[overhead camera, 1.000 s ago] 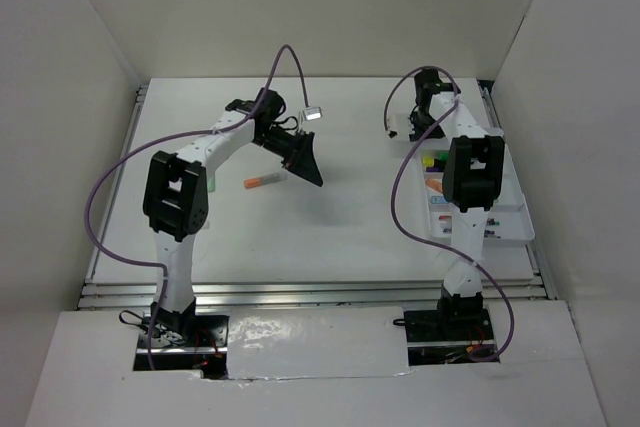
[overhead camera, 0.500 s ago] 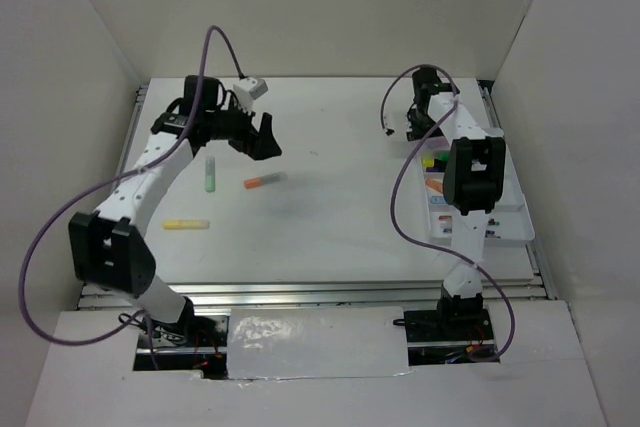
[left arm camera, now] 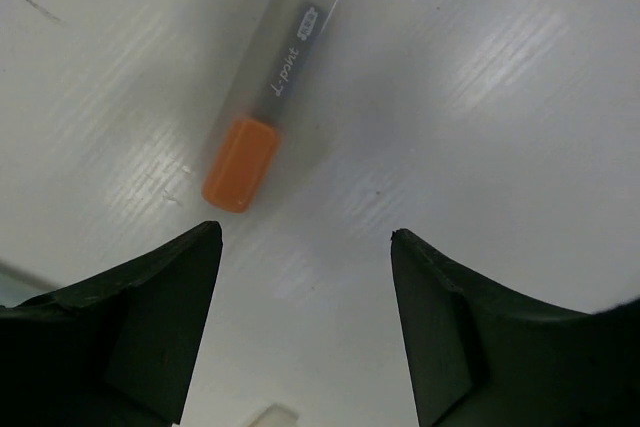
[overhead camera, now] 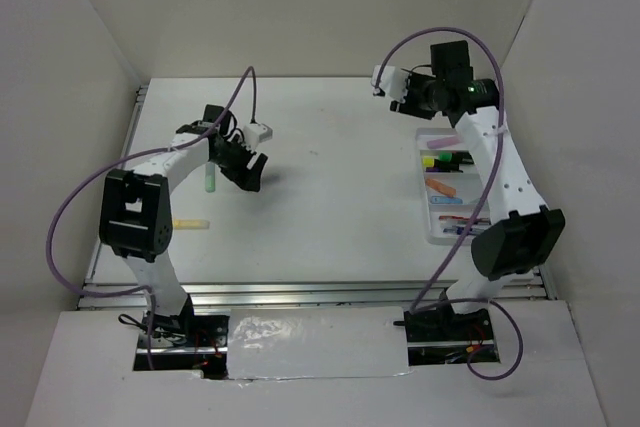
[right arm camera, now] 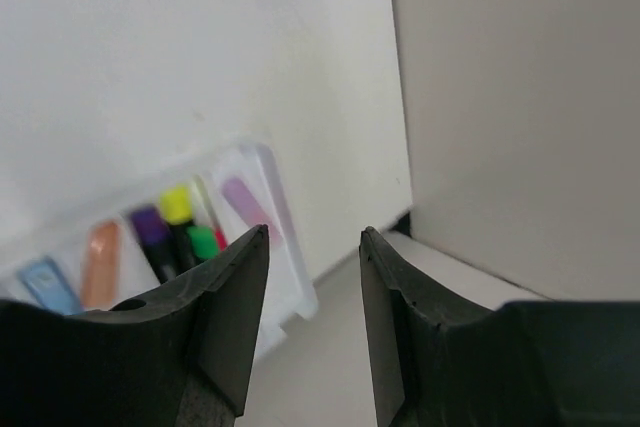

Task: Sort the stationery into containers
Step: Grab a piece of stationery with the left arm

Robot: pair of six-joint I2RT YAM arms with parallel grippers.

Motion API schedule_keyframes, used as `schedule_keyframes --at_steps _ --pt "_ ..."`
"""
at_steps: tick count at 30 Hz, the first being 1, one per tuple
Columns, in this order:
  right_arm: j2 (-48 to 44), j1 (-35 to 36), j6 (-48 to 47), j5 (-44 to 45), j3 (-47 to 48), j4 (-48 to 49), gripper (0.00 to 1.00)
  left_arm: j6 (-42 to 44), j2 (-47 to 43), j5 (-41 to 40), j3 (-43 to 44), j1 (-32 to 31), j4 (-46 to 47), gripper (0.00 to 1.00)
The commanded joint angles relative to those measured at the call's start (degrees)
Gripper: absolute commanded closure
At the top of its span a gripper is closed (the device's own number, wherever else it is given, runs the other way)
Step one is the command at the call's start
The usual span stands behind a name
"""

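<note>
Orange-capped marker (left arm camera: pixel 262 122): my left gripper (left arm camera: pixel 305 237), jaws spread, empty, just short of cap; barrel angles away. Right gripper (right arm camera: pixel 315 237) parted, empty, well apart.

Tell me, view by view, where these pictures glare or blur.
Top external: sharp, glare on the glossy white front panel. Left wrist: streaky sheen on the white table, orange-capped grey pen legible. Right wrist: white plastic tray and coloured markers soft, out of focus.

White table (overhead camera: pixel 330 207); grey marker (left arm camera: pixel 268 97) with white lettering and orange cap; white tray (right arm camera: pixel 295 292), its pens (right arm camera: pixel 150 227) yellow, green, purple, pink, orange and blue; pale green marker (overhead camera: pixel 210 179); yellow marker (overhead camera: pixel 190 223); purple cables (overhead camera: pixel 62 222).
</note>
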Motion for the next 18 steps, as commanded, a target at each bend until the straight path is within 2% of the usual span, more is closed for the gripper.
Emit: schedule_keyframes --at_steps 1,6,9,12,18 --pt "-6.1 2.6 13.3 -10.5 -6.8 -1.7 0.51 6.3 2.8 -1.1 4.9 0.2 1.0 0.21" --pt "-14.6 5.2 18.2 -14.0 -15.8 0.7 0.51 10.4 9.2 0.7 9.5 2.0 0.8 0.25" --pt "-17.7 6.3 18.2 -14.2 -20.1 1.7 0.51 14.4 13.1 4.3 13.1 2.5 -3.1 0.31" --pt "-18.8 6.4 17.8 -14.3 -21.4 1.5 0.51 17.9 15.5 7.3 14.9 2.8 -5.6 0.38" --pt "-18.8 6.9 17.8 -13.5 -22.0 1.0 0.51 21.5 16.8 10.6 14.6 3.3 -8.5 0.39"
